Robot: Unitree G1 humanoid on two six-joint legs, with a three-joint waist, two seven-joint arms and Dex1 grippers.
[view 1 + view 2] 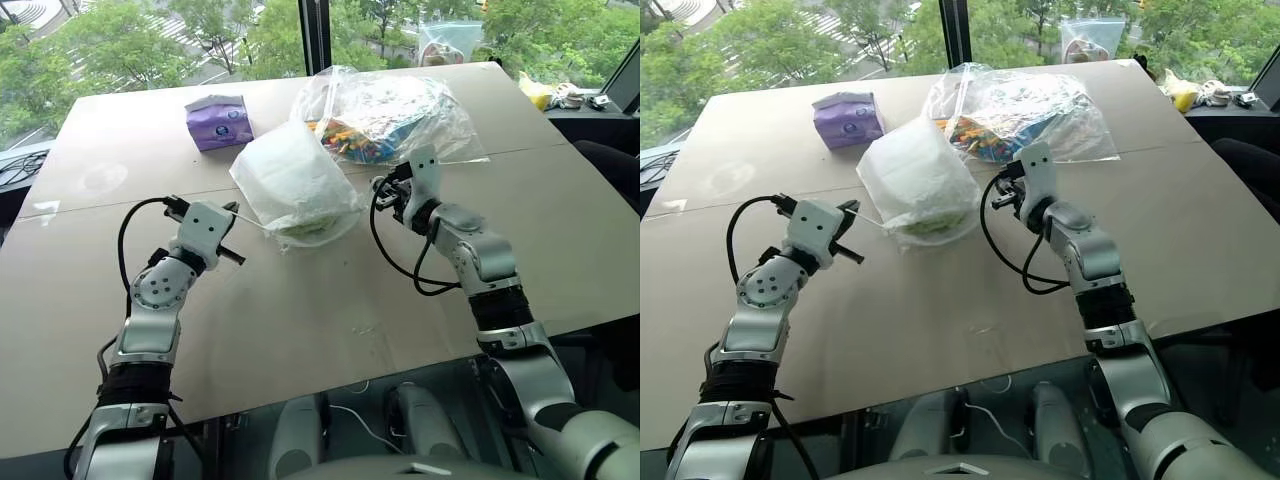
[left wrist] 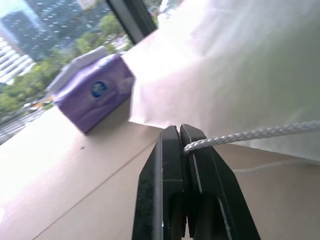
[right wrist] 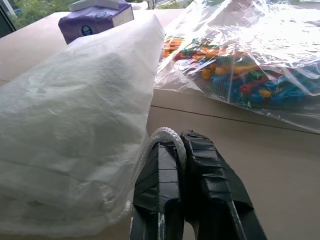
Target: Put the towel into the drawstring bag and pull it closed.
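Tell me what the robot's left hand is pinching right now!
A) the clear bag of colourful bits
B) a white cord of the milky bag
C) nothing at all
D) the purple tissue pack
B: in the left wrist view the left hand is shut on the white cord, which runs off to the drawstring bag; the purple tissue pack sits apart on the table.

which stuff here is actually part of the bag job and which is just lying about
Part of the job:
- drawstring bag
- towel, pale green, inside the bag
- cord, pinched by the left gripper
- cord loop, pinched by the right gripper

Just lying about:
- purple tissue pack
- clear bag of coloured pieces
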